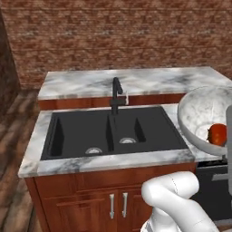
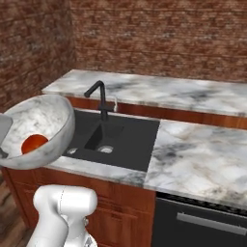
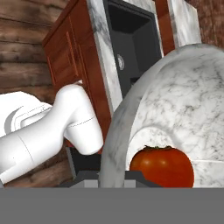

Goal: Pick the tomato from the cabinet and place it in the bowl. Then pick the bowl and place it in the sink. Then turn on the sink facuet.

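Observation:
The marbled whitish-grey bowl (image 1: 199,113) (image 2: 48,120) (image 3: 175,100) hangs tilted in the air, in front of the counter and to the right of the sink. My gripper (image 3: 109,178) is shut on its rim, which runs between the two fingertips. The red-orange tomato (image 1: 218,134) (image 2: 34,143) (image 3: 162,166) rests inside the bowl near the gripped edge. The black two-basin sink (image 1: 81,131) (image 2: 130,135) (image 3: 127,35) sits in the counter, with the black arched faucet (image 1: 116,95) (image 2: 101,99) at its back edge. The cabinet is below the sink.
A marble counter (image 2: 202,154) stretches right of the sink, above a dark appliance front (image 2: 207,222). A raised marble ledge (image 1: 136,81) runs behind the sink under a brick wall. Low wood cupboards with silver handles (image 1: 118,204) stand below.

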Robot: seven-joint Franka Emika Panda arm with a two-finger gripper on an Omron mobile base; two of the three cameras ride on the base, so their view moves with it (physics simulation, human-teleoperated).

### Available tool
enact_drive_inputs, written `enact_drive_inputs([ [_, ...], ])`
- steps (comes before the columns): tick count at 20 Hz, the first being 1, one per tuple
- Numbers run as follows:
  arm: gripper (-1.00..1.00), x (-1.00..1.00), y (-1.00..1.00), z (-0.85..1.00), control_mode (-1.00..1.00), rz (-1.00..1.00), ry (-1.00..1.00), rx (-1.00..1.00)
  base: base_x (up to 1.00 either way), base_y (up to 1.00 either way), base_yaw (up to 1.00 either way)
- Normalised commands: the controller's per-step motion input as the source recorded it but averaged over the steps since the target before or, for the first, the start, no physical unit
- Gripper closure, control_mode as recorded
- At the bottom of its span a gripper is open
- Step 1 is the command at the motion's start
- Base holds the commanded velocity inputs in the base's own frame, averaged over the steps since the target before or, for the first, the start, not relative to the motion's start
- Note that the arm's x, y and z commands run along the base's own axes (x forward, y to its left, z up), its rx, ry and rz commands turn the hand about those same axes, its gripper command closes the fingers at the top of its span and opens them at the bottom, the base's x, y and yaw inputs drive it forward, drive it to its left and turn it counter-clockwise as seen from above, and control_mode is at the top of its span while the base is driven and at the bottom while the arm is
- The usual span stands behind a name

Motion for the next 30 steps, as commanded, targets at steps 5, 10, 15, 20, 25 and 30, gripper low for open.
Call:
enact_drive_inputs([
  [5, 1.0, 0.0, 0.0, 0.0, 1.0, 0.0, 0.0, 0.0, 0.09, 0.55, -0.3],
  [10, 1.0, 0.0, 0.0, 0.0, 1.0, 0.0, 0.0, 0.0, 0.33, 0.34, -0.29],
  [15, 1.0, 0.0, 0.0, 0.0, 1.0, 0.0, 0.0, 0.0, 0.36, 0.0, -0.19],
  [20, 1.0, 0.0, 0.0, 0.0, 1.0, 0.0, 0.0, 0.0, 0.34, 0.0, -0.03],
  [25, 1.0, 0.0, 0.0, 0.0, 1.0, 0.0, 0.0, 0.0, 0.26, -0.02, 0.03],
  [30, 1.0, 0.0, 0.0, 0.0, 1.0, 0.0, 0.0, 0.0, 0.21, -0.05, 0.07],
])
